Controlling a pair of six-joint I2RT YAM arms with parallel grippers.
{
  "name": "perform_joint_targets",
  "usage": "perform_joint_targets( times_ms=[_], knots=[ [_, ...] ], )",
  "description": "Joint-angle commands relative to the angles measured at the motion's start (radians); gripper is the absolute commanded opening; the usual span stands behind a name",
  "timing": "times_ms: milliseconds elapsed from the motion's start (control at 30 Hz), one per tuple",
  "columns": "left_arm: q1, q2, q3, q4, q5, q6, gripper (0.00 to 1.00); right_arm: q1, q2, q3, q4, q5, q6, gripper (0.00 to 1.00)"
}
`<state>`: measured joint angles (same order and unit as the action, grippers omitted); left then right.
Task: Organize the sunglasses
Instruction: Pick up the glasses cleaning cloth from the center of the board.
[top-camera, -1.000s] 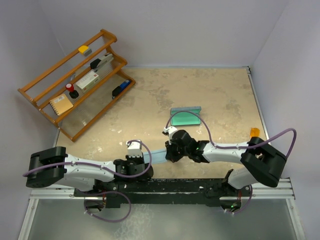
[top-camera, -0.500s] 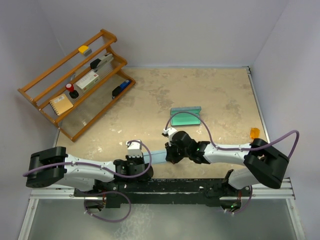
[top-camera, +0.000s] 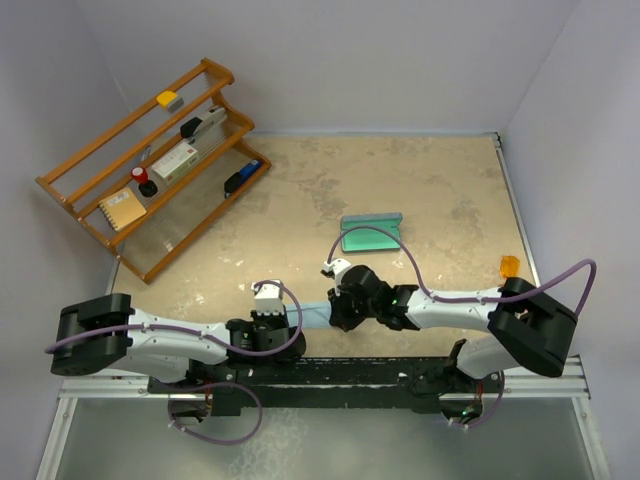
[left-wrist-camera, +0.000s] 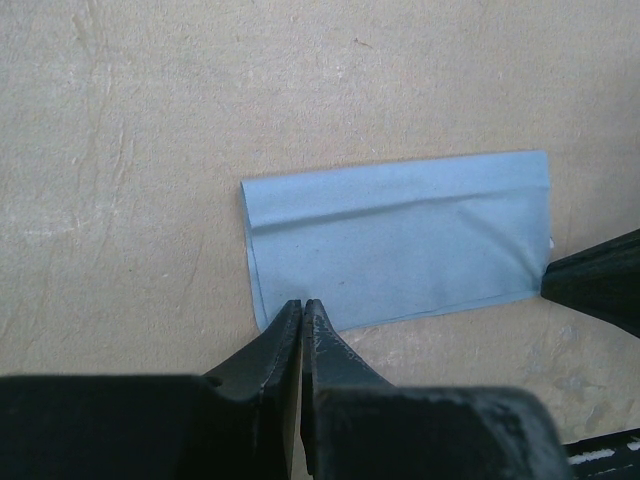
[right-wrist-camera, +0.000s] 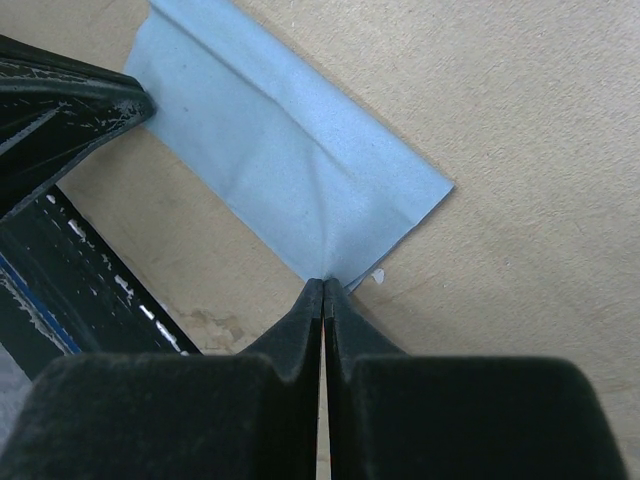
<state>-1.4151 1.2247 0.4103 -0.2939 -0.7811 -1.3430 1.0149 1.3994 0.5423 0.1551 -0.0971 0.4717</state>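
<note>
Pinching opposite corners, both arms share the blue cloth (left-wrist-camera: 400, 240) at the near edge of the bench. The left gripper (left-wrist-camera: 302, 305) has its jaws clamped tight on the near-left corner, and the right gripper (right-wrist-camera: 323, 285) has its jaws tight on the right one. My guess is that's so it stays flat for folding into the teal case (top-camera: 370, 237), which sits farther back, right of centre. Can't spot the sunglasses themselves. No readable writing; print on the wooden rack (top-camera: 120, 124) items is too small.
</note>
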Motion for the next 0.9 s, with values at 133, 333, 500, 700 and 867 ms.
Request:
perform_joint_targets(
  times_ms=[133, 333, 500, 700, 867],
  knots=[
    [-0.008, -0.004, -0.026, -0.029, 0.049, -0.009, 0.0, 0.008, -0.023, 0.019, -0.002, 0.018, 0.013, 0.0],
    [-0.008, -0.016, -0.024, -0.042, 0.043, -0.008, 0.0, 0.008, -0.018, 0.016, -0.019, 0.06, 0.009, 0.08],
    [-0.01, -0.016, -0.024, -0.048, 0.042, -0.01, 0.0, 0.007, -0.031, 0.005, -0.027, 0.062, 0.011, 0.08],
    [-0.01, -0.015, -0.018, -0.061, 0.042, -0.007, 0.0, 0.008, -0.023, 0.002, -0.019, 0.048, 0.014, 0.04],
    [-0.01, -0.024, -0.015, -0.082, 0.04, -0.01, 0.0, 0.008, -0.022, 0.0, -0.013, 0.035, 0.016, 0.01]
  ],
)
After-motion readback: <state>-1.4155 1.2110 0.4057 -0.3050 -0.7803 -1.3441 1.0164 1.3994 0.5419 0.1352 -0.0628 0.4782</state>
